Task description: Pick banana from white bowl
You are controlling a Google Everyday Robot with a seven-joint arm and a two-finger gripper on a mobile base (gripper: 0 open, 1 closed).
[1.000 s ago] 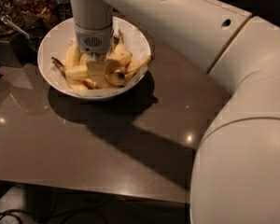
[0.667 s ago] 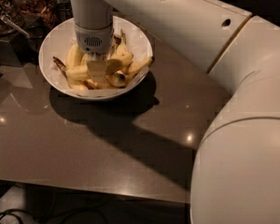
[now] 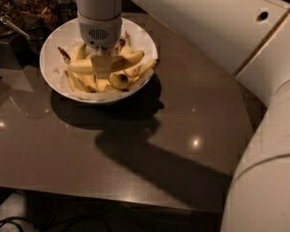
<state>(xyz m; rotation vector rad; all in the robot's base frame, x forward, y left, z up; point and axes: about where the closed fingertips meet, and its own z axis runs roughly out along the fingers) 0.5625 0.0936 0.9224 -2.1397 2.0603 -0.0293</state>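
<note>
The white bowl (image 3: 52, 76) stands at the back left of the dark table and holds several yellow bananas. My gripper (image 3: 102, 67) reaches straight down over the middle of the bowl. Its fingers are shut on the banana (image 3: 129, 60), a long, nearly straight one lying crosswise above the others, its dark stem tip to the left. Shorter curved bananas (image 3: 122, 79) lie beneath it in the bowl.
Dark containers of snacks (image 3: 9, 8) stand behind the bowl at the far left. My white arm (image 3: 266, 144) fills the right side and crosses the top of the view. The brown table (image 3: 135, 149) ends at a front edge near the bottom.
The gripper has risen a little from among the bananas. The long banana now sits crosswise in its fingers above the pile.
</note>
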